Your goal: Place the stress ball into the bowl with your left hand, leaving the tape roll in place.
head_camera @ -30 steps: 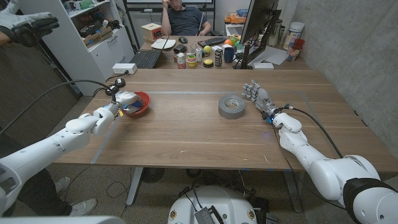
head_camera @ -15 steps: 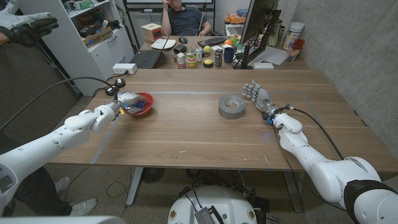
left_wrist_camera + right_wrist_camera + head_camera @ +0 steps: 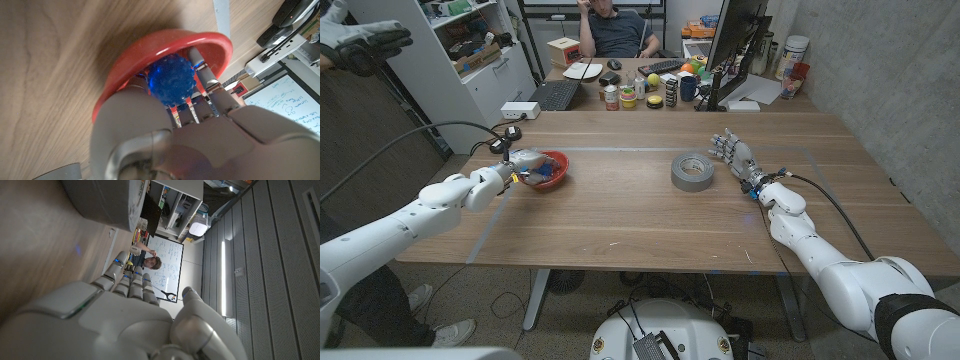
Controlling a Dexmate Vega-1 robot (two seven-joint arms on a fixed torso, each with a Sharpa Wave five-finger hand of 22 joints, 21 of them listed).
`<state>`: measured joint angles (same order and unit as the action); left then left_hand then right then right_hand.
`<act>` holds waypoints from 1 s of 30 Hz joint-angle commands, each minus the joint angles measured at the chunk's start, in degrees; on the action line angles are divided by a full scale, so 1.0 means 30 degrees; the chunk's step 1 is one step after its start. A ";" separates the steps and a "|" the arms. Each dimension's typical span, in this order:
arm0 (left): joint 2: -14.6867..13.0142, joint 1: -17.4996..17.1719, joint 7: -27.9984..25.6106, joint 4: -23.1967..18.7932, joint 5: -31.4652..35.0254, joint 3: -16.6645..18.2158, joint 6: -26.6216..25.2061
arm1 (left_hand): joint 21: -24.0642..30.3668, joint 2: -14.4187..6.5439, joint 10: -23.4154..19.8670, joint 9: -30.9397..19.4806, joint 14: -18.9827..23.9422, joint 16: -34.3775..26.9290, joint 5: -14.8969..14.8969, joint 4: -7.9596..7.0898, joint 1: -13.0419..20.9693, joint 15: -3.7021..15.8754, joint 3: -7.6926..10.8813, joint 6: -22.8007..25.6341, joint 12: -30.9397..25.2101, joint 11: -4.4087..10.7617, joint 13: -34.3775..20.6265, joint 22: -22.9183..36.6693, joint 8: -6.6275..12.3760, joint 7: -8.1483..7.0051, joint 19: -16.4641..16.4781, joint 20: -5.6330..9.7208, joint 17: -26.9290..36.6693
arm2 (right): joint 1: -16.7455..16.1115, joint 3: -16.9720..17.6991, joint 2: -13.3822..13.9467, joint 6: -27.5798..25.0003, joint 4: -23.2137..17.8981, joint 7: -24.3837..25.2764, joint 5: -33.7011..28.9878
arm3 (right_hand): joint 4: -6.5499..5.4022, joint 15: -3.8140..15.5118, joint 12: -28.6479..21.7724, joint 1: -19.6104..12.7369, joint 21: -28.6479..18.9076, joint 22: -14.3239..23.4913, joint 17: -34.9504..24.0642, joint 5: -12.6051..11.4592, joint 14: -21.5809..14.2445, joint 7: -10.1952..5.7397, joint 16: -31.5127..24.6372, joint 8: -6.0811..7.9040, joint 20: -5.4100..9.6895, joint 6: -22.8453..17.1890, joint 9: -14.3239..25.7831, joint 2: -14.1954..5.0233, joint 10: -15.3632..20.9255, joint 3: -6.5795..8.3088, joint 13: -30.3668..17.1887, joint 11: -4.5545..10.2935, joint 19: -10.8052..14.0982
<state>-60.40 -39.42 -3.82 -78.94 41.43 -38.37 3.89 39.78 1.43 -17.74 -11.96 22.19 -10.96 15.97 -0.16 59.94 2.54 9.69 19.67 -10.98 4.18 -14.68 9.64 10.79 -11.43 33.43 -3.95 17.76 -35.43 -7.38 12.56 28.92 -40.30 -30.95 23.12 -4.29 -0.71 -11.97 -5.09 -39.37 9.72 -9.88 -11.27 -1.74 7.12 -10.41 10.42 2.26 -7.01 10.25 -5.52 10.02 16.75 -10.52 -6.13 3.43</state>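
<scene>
Head view: the left hand (image 3: 523,163) sits at the red bowl (image 3: 556,171), apparently still cupping the blue ball (image 3: 171,82); the tape roll (image 3: 692,171) lies beside the empty, spread right hand (image 3: 734,152).

Even, bright indoor light falls on the table (image 3: 620,210) in the head view, shadows soft, lines bowing toward 3 and 9 o'clock. The left wrist view blurs the near hand (image 3: 200,145); the ball (image 3: 171,81) glows blue. A ceiling strip (image 3: 223,275) glares at 3 o'clock.
</scene>
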 commanded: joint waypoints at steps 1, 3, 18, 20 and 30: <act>-0.0504 -0.0581 -0.0014 -0.0991 0.0093 0.0628 0.0032 | -0.0414 0.0557 0.1188 -0.0040 -0.0508 0.0052 0.0203 -0.0096 -0.0363 -0.0149 -0.0193 -0.0511 0.0040 -0.0732 0.0025 0.0026 0.0015 -0.0224 -0.0425 -0.0682 -0.0039 | -0.0291 -0.0097 0.0027 -0.0176 -0.0474 0.0160 0.0044 | -0.0127 -0.0009 -0.0132 0.0000 0.0065 0.0066 -0.0026 -0.0091 -0.0222 -0.0003 0.0043 0.0147 0.0520 -0.0142 0.0059 0.0122 0.0204 0.0094 -0.0070 -0.0030 0.0222; -0.0594 -0.0730 -0.0055 -0.1199 -0.0007 0.0801 0.0048 | -0.0492 0.0547 0.1219 -0.0045 -0.0612 0.0050 0.0223 -0.0114 -0.0381 -0.0183 -0.0228 -0.0577 0.0009 -0.0743 0.0034 0.0028 0.0029 -0.0261 -0.0478 -0.0763 -0.0052 | -0.0310 -0.0105 0.0025 -0.0172 -0.0506 0.0162 0.0056 | -0.0130 -0.0022 -0.0135 0.0002 0.0079 0.0066 -0.0026 -0.0091 -0.0219 0.0015 0.0045 0.0151 0.0533 -0.0154 0.0059 0.0124 0.0213 0.0092 -0.0070 -0.0039 0.0226; -0.1544 -0.2049 -0.0387 -0.3332 -0.0390 0.2290 0.0493 | -0.1102 0.0604 0.2121 -0.0086 -0.1398 0.0037 0.0345 -0.0262 -0.0592 -0.0549 -0.0585 -0.1254 0.0054 -0.1004 0.0117 0.0036 0.0056 -0.0333 -0.0842 -0.1198 -0.0181 | 0.0106 -0.0122 -0.0084 0.0070 0.0289 -0.0116 0.0093 | -0.0146 -0.0040 -0.0135 0.0020 0.0175 0.0068 -0.0028 -0.0093 -0.0234 0.0006 0.0043 0.0145 0.0519 -0.0157 0.0058 0.0146 0.0230 0.0077 -0.0070 -0.0034 0.0245; -0.1588 -0.2143 -0.0448 -0.3445 -0.0416 0.2459 0.0592 | -0.1241 0.0627 0.2424 -0.0091 -0.1630 0.0039 0.0372 -0.0311 -0.0670 -0.0653 -0.0688 -0.1412 0.0092 -0.1012 0.0145 0.0040 0.0064 -0.0341 -0.0899 -0.1340 -0.0218 | 0.0131 -0.0112 -0.0085 0.0070 0.0342 -0.0134 0.0091 | -0.0150 -0.0038 -0.0136 0.0026 0.0187 0.0068 -0.0029 -0.0093 -0.0237 0.0006 0.0042 0.0146 0.0517 -0.0162 0.0059 0.0150 0.0234 0.0073 -0.0070 -0.0032 0.0248; -0.1904 -0.2777 -0.0578 -0.4189 -0.0575 0.3375 0.0360 | -0.1618 0.0645 0.2785 -0.0101 -0.2053 0.0016 0.0432 -0.0425 -0.0838 -0.0841 -0.0907 -0.1662 0.0054 -0.1145 0.0208 0.0038 0.0112 -0.0353 -0.1156 -0.1645 -0.0312 | 0.0205 -0.0019 -0.0133 0.0227 0.0616 -0.0230 0.0106 | -0.0167 -0.0031 -0.0130 0.0049 0.0221 0.0069 -0.0033 -0.0094 -0.0233 0.0016 0.0043 0.0149 0.0527 -0.0177 0.0058 0.0165 0.0226 0.0057 -0.0070 -0.0045 0.0271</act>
<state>-64.80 -45.52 -4.78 -88.55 40.32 -31.33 5.34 35.15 3.67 -9.46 -12.15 16.39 -10.96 16.96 -1.35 57.55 0.02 7.25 14.71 -10.59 0.72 -14.10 9.49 10.63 -12.49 30.08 -8.74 16.74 -35.23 -7.70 12.35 29.07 -39.51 -31.23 23.37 -4.28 -0.93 -11.97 -5.09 -38.76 9.72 -9.88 -11.27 -1.96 7.06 -10.41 10.42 1.95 -7.07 10.25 -5.52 10.15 16.76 -10.52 -6.26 3.74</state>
